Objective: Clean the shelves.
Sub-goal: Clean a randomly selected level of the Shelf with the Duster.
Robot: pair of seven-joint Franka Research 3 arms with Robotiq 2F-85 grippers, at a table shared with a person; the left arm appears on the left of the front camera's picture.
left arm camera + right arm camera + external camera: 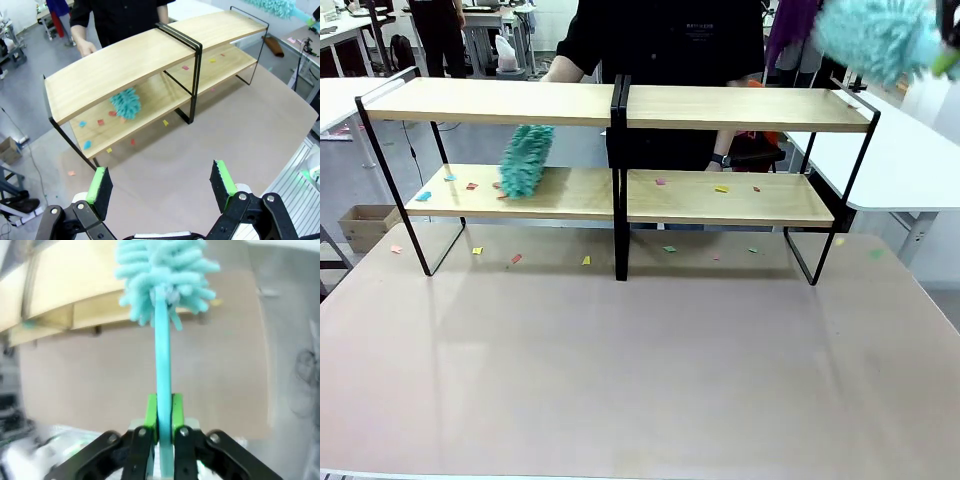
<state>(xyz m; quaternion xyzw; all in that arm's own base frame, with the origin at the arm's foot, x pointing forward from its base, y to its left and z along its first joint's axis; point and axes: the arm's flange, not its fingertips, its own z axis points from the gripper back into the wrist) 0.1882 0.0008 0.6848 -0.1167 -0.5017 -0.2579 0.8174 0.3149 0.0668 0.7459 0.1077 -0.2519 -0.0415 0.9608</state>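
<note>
Nearest, the left gripper [159, 176] hangs over the near part of the table [640, 370] with its green pads spread wide and nothing between them. The shelves [130, 65] stand well ahead of it, across a bare stretch of tabletop.

The right gripper [163, 412] is clamped tight on the thin teal handle of a duster [162, 270], the handle running straight up from between the pads to the fluffy head. In the front view that head [880, 35] is raised at the top right, above and just past the right end of the shelves' top board and clear of it.

The shelves [500, 101] sit on the far half of the table, two joined units side by side, with a black double post at the middle. Small coloured scraps [721, 188] lie scattered on both lower boards – more on the left one – and a few more lie on the table under and in front of the frame.

On the lower left board a second duster [525, 160] stands tilted, its head down on the wood among the scraps. Behind the shelves stands a person [670, 40] in dark clothes, one hand [86, 47] just behind the left unit's top board
</note>
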